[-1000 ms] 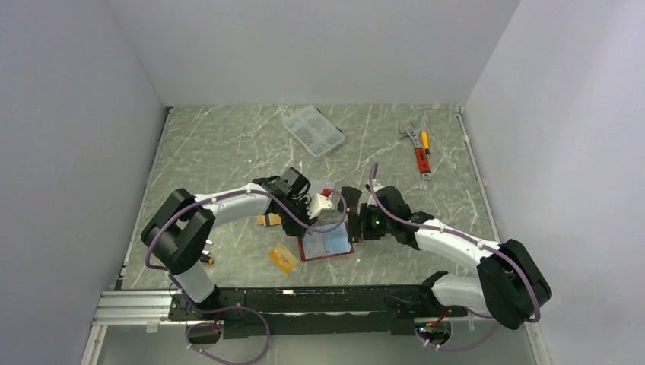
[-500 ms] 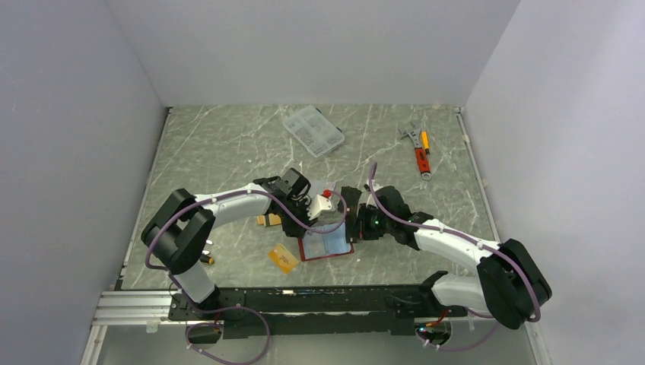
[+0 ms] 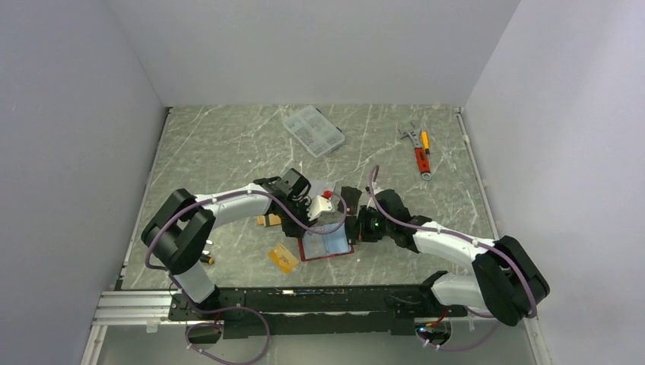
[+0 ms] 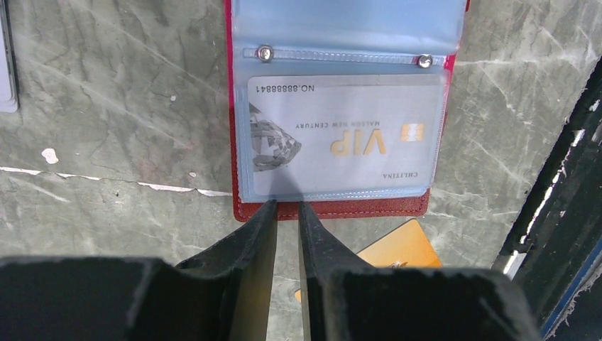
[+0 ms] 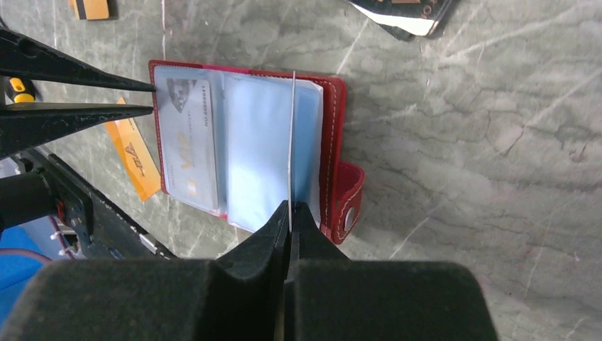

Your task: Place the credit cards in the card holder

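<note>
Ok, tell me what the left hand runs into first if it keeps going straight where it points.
The left hand points at the card holder, tips almost at its near edge. Going on, it would likely first meet the clear sleeve holding the silver card; whether they touch now is unclear.

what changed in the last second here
A thin card still stands up over the card holder, pinched in the shut right claw; the right arm shifted slightly left. The left claw at the silver card and the orange card stayed put.
</note>
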{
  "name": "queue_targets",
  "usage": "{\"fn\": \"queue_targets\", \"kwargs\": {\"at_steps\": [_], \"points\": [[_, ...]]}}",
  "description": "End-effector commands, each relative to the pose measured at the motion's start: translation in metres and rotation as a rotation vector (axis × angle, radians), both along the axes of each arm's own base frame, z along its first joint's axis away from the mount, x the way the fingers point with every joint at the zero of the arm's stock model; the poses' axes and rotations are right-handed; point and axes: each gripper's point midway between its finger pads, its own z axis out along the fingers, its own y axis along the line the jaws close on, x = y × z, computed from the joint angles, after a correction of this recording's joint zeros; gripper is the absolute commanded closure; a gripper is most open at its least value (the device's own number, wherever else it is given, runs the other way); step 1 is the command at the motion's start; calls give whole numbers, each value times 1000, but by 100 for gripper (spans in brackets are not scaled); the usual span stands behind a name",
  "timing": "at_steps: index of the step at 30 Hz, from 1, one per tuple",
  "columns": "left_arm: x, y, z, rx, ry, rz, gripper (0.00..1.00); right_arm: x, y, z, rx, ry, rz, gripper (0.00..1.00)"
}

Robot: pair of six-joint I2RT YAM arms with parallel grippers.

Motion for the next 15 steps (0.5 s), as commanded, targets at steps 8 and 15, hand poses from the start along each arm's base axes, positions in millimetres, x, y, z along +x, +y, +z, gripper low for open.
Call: {"fn": "queue_targets", "kwargs": {"at_steps": [8,15], "points": [[5,-9,15,-28,-39,-29,78,3,18,24,130,-49,13,100],[6,-10,19,-35,-42,-36,78,2,29,42,196,-63,57,100]]}}
